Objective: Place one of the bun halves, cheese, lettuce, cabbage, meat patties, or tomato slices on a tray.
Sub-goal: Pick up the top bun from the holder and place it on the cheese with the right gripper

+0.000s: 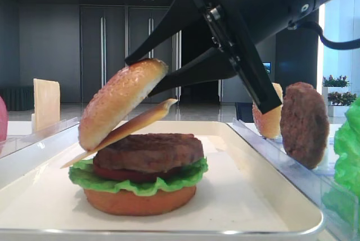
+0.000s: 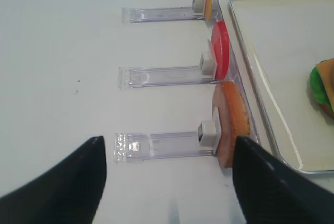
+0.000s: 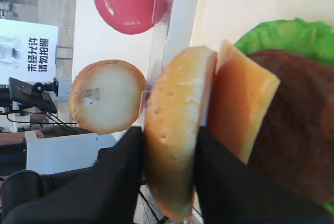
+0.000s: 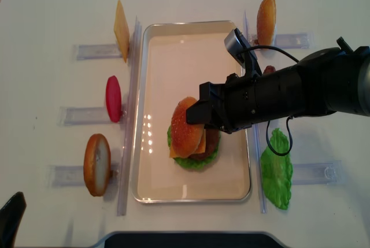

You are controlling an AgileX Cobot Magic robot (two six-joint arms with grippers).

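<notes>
Pinching bun top (image 1: pixel 121 100) by its rim, R gripper (image 3: pixel 169 166) tilts it over cheese (image 1: pixel 132 126) on patty stack near tray (image 4: pixel 156 187) middle; L gripper (image 2: pixel 167 169) released, idle off tray's left edge.

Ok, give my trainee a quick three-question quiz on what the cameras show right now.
1. True or false: the right pincer grips the bun top by its edges.
2. What lies directly beneath the meat patty? A lettuce, B tomato slice, C cheese.
3. Fill in: the cheese slice leans tilted between the bun top and the ____.

Key: 1 true; 2 B; 3 patty.
</notes>
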